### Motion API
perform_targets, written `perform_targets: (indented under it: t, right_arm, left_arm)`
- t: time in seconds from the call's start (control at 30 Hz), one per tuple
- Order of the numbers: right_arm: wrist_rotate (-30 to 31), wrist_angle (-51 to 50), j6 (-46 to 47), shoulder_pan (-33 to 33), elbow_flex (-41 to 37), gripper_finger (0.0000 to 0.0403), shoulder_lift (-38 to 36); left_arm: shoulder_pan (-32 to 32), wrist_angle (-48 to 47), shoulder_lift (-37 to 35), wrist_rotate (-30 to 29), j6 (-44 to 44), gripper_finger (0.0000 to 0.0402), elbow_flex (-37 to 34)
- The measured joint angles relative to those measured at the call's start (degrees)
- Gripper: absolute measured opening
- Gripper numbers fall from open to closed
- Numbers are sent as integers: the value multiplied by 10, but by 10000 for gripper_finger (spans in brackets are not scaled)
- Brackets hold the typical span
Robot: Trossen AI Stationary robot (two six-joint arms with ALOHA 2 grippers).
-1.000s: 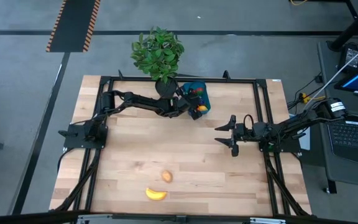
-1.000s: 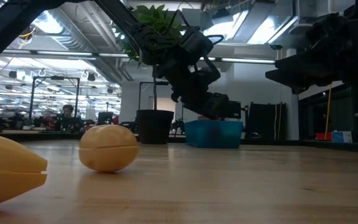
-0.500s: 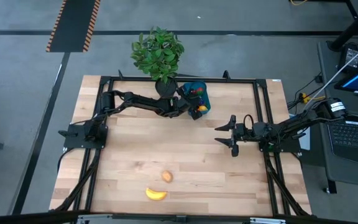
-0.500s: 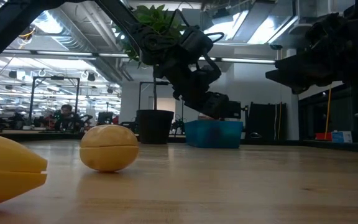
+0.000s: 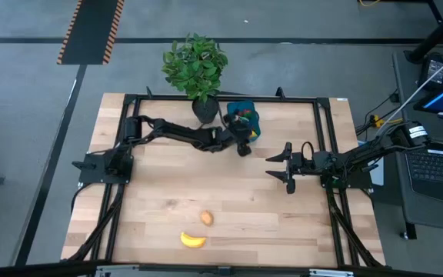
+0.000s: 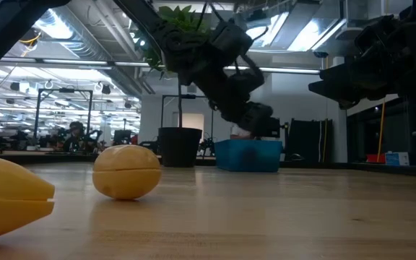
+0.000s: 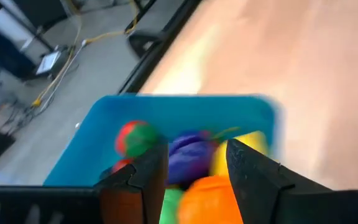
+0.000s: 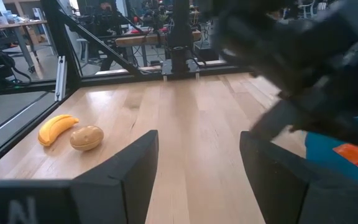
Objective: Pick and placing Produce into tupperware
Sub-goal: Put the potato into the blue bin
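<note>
your left gripper hangs at the near edge of the tupperware, at the far middle of the table; from the wrist its fingers stand a little apart with nothing between them, and the orange piece just past them lies in the box, not in a grip. the box already holds a heap of produce: a purple one, a yellow one, a red-and-green one. the drop looks done, so lift straight up before you swing away, so the fingertips don't catch the blue wall and drag the box. two pieces are left, well apart from the box at the near side of the table: the potato and, just nearer, the banana. they sit close together, so come down on the potato from the far side. the potted plant stands just left of the box; keep your elbow off it. your right gripper waits spread wide at the right of the table, close to a straight path back.
</note>
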Motion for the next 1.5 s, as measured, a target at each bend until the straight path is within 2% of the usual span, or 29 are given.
perform_targets:
  t: [0.2,0.43,0.57,0.67,0.73,0.87,1.03,1.17,1.5]
  right_arm:
    - [0,-1,0,0,0,227,0]
    - [0,-26,4,0,0,227,0]
    - [-1,-26,13,0,0,227,0]
    - [-1,-27,33,0,0,227,0]
    - [-2,-27,35,0,0,227,0]
    - [-27,-29,33,0,0,227,0]
    - [-38,-33,34,0,0,227,0]
    - [-38,-34,35,0,0,227,0]
    - [-46,-34,47,0,0,227,0]
  left_arm:
    - [-48,31,-2,-3,7,148,0]
    - [-98,39,-2,-35,3,153,0]
    - [-120,31,-15,-25,11,150,-1]
    - [-132,37,-43,14,11,141,-26]
    - [-137,49,-69,40,-5,133,-58]
    - [-150,101,-127,40,-44,118,-157]
    - [-182,253,-191,39,-49,100,-284]
    - [-207,325,-244,28,-49,89,-373]
    - [-289,367,-344,29,-49,68,-508]
